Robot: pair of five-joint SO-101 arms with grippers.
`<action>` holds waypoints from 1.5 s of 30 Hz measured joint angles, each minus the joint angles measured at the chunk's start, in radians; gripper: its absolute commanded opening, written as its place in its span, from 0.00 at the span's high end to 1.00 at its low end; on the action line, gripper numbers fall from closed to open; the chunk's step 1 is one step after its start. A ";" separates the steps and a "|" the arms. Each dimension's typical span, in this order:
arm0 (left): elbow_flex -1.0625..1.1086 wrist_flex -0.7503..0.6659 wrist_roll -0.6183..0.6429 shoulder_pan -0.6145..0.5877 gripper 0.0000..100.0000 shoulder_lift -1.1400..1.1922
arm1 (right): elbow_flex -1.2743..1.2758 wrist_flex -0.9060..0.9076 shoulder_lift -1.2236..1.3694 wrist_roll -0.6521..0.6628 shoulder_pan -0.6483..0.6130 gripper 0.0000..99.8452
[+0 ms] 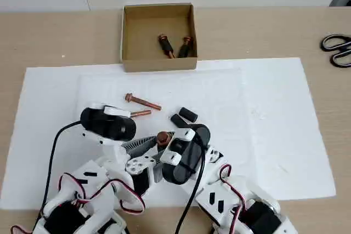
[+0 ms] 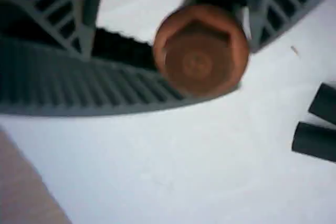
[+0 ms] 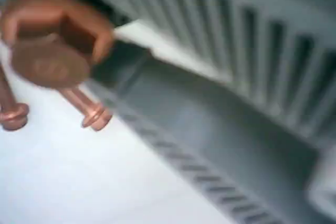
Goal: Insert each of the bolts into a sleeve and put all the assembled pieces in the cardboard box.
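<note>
- Left gripper (image 1: 143,144): low over the near middle of the white sheet (image 1: 274,135), pointing right, with its tip against the copper bolt (image 1: 163,138). Whether it is clamped on the bolt or only beside it cannot be told.
- Two loose bolts (image 1: 141,102) (image 1: 140,113): flat on the sheet just beyond the left gripper, apart from it. They look light, stiff and smooth, and their round shanks are likely to roll. The best hold is probably across the shank under the head, leaving the end free for insertion.
- Cardboard box (image 1: 159,64): at the far edge of the sheet, well apart from both grippers. Two assembled pieces (image 1: 166,46) (image 1: 185,46) already lie inside.
- The bolt between the arms: head up, squeezed between the two gripper tips, with grey ribbed gripper surface touching its head in the left wrist view (image 2: 199,51). A dark shape beyond the head may be a sleeve, but this is not certain.
- Right gripper (image 1: 174,145): just right of that bolt, angled towards the far left. Its grip cannot be judged either.
- Two black sleeves (image 1: 188,114) (image 1: 178,120): side by side just beyond the right gripper, not touching it. They are short, light tubes that would probably roll, so they are best pinched across the middle with the bore left open.
</note>
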 measured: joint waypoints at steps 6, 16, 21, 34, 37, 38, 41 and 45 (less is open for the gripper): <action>-0.063 0.000 -0.002 -0.041 0.80 -0.006 | 0.006 -0.006 0.000 -0.002 -0.002 1.00; -0.078 -0.086 -0.043 -0.166 1.00 -0.006 | 0.009 -0.006 0.000 -0.002 -0.002 1.00; -0.078 -0.123 -0.058 -0.242 0.99 -0.006 | 0.023 -0.006 0.000 -0.002 -0.002 1.00; 0.003 -0.123 -0.132 -0.568 0.99 -0.003 | 0.021 -0.118 0.057 -0.054 0.282 1.00; 0.006 -0.123 -0.135 -0.592 0.99 -0.006 | 0.015 -0.195 0.137 -0.120 0.387 1.00; 0.011 -0.123 -0.135 -0.600 0.99 -0.006 | 0.000 -0.216 0.170 -0.150 0.423 1.00; 0.031 -0.123 -0.144 -0.632 0.99 0.000 | -0.084 -0.239 0.304 -0.255 0.508 1.00; 0.034 -0.123 -0.226 -0.675 0.99 -0.003 | -0.207 -0.244 0.486 -0.362 0.560 1.00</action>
